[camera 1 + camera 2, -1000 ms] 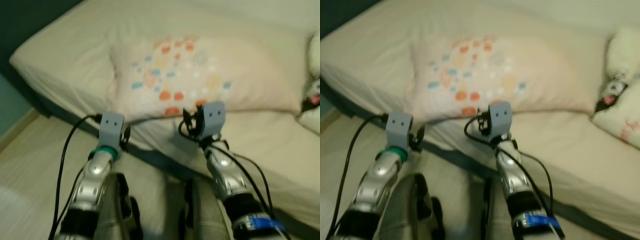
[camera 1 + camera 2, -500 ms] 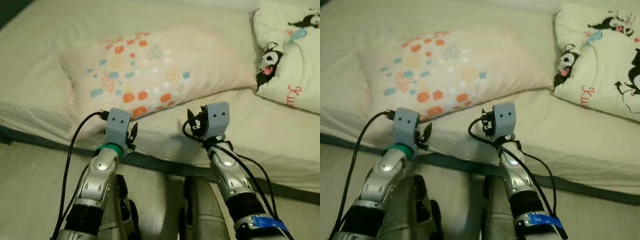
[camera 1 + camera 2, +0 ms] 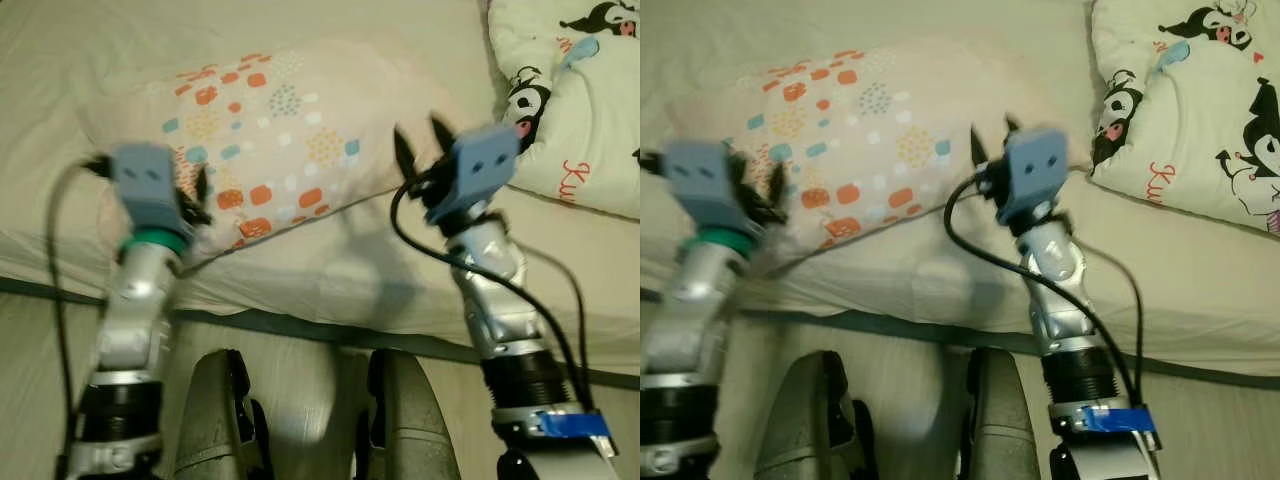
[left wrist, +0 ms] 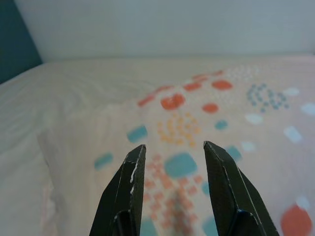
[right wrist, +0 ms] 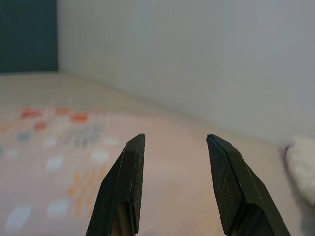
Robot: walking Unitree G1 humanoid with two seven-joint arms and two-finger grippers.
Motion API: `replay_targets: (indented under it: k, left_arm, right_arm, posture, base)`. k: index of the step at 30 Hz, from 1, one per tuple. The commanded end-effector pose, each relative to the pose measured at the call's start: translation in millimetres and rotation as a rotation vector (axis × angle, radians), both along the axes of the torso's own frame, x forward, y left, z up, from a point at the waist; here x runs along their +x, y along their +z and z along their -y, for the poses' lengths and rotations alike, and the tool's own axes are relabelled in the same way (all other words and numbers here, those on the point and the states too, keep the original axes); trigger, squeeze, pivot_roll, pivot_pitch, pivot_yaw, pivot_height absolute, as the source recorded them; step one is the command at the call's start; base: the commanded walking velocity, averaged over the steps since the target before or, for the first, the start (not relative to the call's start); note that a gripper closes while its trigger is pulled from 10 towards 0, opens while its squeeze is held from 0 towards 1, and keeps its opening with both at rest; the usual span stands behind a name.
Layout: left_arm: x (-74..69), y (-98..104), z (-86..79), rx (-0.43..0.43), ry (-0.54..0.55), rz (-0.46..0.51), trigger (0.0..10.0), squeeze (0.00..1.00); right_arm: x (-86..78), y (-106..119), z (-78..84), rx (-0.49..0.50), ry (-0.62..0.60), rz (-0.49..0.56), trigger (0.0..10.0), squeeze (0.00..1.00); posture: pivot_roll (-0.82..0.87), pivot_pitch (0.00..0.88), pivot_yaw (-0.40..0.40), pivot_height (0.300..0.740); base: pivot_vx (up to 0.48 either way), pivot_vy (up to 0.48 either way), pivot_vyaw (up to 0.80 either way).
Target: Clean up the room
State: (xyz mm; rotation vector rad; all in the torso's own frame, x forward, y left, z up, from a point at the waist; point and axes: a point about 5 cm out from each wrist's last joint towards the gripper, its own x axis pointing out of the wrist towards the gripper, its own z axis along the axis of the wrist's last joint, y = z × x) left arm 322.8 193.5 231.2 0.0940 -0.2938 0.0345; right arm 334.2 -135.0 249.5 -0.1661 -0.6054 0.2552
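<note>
A cream pillow (image 3: 270,130) with orange and teal spots lies on the bed (image 3: 330,280). A white cartoon-print cushion (image 3: 580,110) sits on the bed at the right. My left gripper (image 3: 195,185) is raised over the pillow's near left corner, open with nothing between its fingers; the spotted cover (image 4: 197,113) shows beyond its tips. My right gripper (image 3: 420,145) is lifted above the pillow's right end, open and empty. The right fingers (image 5: 128,182) point across the pillow toward a pale wall.
The bed's dark base edge (image 3: 300,325) runs across in front of my legs (image 3: 400,420), with pale floor (image 3: 40,350) below it at the left. A dark teal wall patch (image 5: 27,34) stands behind the bed's far corner.
Both arms have risen from the bed's edge to above the pillow. The view has shifted to the right, bringing more of the cushion into view.
</note>
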Motion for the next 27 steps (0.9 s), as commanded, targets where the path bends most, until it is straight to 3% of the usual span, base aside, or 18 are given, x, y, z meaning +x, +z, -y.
replay_targets:
  k: [1,3,4,5,6,7,8,10,11,13,14,19,22,23,24,25,27]
  left_arm:
    - [0.4,-4.2,0.8,0.000,-0.032,-0.042,10.0,0.00]
    - [7.7,-6.7,-0.5,0.112,-0.016,-0.121,10.0,0.00]
    - [7.7,-6.7,-0.5,0.112,-0.016,-0.121,10.0,0.00]
    - [14.8,-11.5,0.1,0.142,-0.010,-0.182,10.0,0.00]
    - [24.2,-15.6,2.4,0.112,-0.016,-0.237,10.0,0.00]
    - [24.2,-15.6,2.4,0.112,-0.016,-0.237,10.0,0.00]
    - [32.6,-19.5,5.4,0.077,-0.020,-0.292,10.0,0.76]
    - [39.9,-20.4,7.6,0.052,-0.010,-0.312,10.0,0.76]
    - [50.2,-18.6,10.6,0.029,0.006,-0.317,10.0,1.00]
    - [55.6,-16.4,12.2,0.018,0.017,-0.317,10.0,1.00]
    - [66.0,-9.4,9.7,0.008,0.044,-0.313,10.0,1.00]
    - [71.0,-2.8,-8.8,0.029,0.109,-0.321,10.0,1.00]
    - [68.8,-4.0,-44.7,0.046,0.241,-0.345,10.0,1.00]
    - [68.8,-4.0,-44.7,0.046,0.241,-0.345,10.0,1.00]
    - [65.7,-6.1,-60.4,0.051,0.291,-0.357,10.0,1.00]
    - [65.7,-6.1,-60.4,0.051,0.291,-0.357,10.0,1.00]
    - [57.5,-14.8,-90.3,0.056,0.370,-0.394,10.0,1.00]
  right_arm:
    - [0.2,-2.3,6.3,0.004,-0.011,-0.021,10.0,0.00]
    - [5.8,-7.6,19.2,0.042,-0.052,-0.066,10.0,0.00]
    - [5.8,-7.6,19.2,0.042,-0.052,-0.066,10.0,0.00]
    - [11.0,-16.3,28.7,0.081,-0.082,-0.122,10.0,0.00]
    - [17.3,-26.4,39.8,0.114,-0.117,-0.184,10.0,0.00]
    - [17.3,-26.4,39.8,0.114,-0.117,-0.184,10.0,0.00]
    - [21.4,-32.5,47.0,0.128,-0.130,-0.221,10.0,0.00]
    - [24.9,-35.8,51.5,0.140,-0.130,-0.248,10.0,0.00]
    - [31.0,-32.3,55.0,0.128,-0.127,-0.253,10.0,0.00]
    - [34.1,-28.4,56.7,0.118,-0.124,-0.254,10.0,0.00]
    - [41.5,-16.5,59.2,0.094,-0.128,-0.244,10.0,0.00]
    - [46.8,-8.3,56.3,0.088,-0.111,-0.239,10.0,0.00]
    - [48.7,-7.2,45.9,0.097,-0.059,-0.238,10.0,0.00]
    - [48.7,-7.2,45.9,0.097,-0.059,-0.238,10.0,0.00]
    - [48.6,-9.0,40.4,0.098,-0.038,-0.240,10.0,0.00]
    - [48.6,-9.0,40.4,0.098,-0.038,-0.240,10.0,0.00]
    - [47.4,-16.4,30.1,0.106,-0.001,-0.251,10.0,0.00]
  posture:
    - [-0.02,0.220,0.006,0.590]
    - [-0.02,0.218,0.006,0.590]
    - [-0.02,0.218,0.006,0.590]
    - [-0.01,0.219,0.004,0.590]
    - [-0.01,0.219,0.003,0.590]
    - [-0.01,0.219,0.003,0.590]
    - [-0.01,0.220,0.002,0.590]
    - [-0.01,0.219,0.003,0.590]
    - [-0.02,0.218,0.003,0.590]
    - [-0.02,0.218,0.003,0.590]
    - [-0.02,0.222,0.003,0.590]
    - [-0.02,0.230,0.005,0.590]
    - [-0.02,0.239,0.006,0.590]
    - [-0.02,0.239,0.006,0.590]
    - [-0.01,0.243,0.007,0.590]
    - [-0.01,0.243,0.007,0.590]
    - [-0.01,0.247,0.007,0.590]
  base:
    - [0.000,0.000,0.00]
    - [0.000,0.000,0.00]
    - [0.000,0.000,0.00]
    - [0.000,0.000,0.00]
    - [0.000,0.000,0.00]
    - [0.000,0.000,0.00]
    - [0.000,0.000,0.00]
    - [0.000,0.000,0.00]
    - [0.000,0.000,0.00]
    - [0.000,0.000,0.00]
    - [0.000,0.000,0.00]
    - [0.000,0.000,0.00]
    - [0.000,0.000,0.00]
    - [0.000,0.000,0.00]
    - [0.000,0.000,0.00]
    - [0.000,0.000,0.00]
    - [0.000,0.000,0.00]
